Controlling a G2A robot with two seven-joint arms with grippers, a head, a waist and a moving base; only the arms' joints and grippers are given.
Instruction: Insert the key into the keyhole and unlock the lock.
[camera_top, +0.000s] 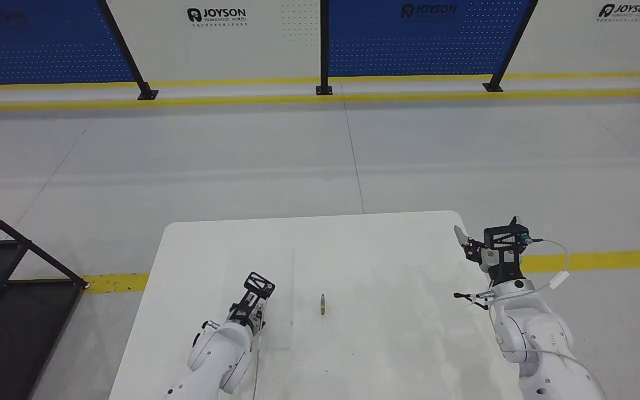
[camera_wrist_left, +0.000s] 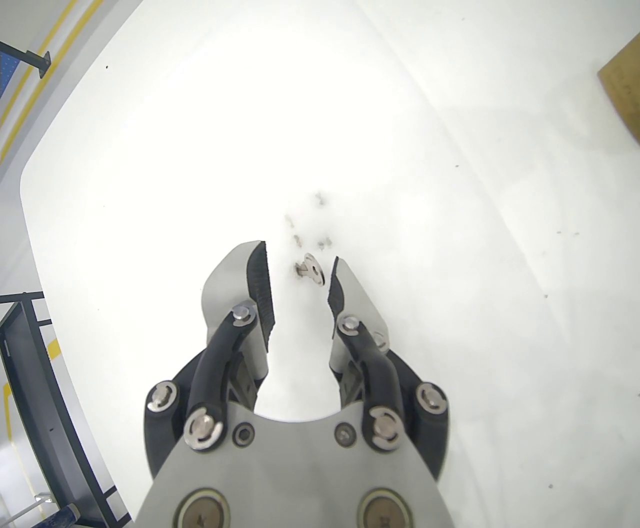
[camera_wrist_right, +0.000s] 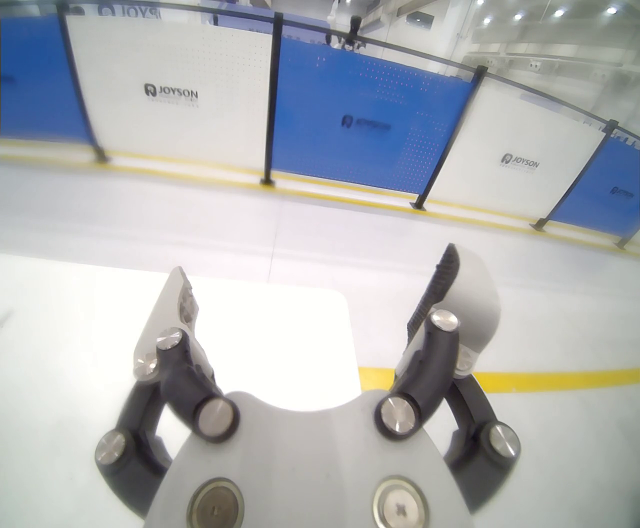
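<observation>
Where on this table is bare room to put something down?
The far half of the table, beyond the lock, is bare, as is the stretch between lock and right gripper. Crowded only at the left gripper, open around the lock.

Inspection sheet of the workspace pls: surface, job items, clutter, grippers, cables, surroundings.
Surface: white table, dark specks near the key.
Job's things: small silver metal key standing on the table; small brass-coloured piece, likely the lock, apart mid-table.
Clutter: nothing seen.
Grippers: left gripper open, key on the table at its fingertips, ungripped; right gripper open, empty, over a table corner.
Cables: white cable looped by the right wrist.
Surroundings: blue and white fence panels, yellow floor lines, black metal rack.
</observation>
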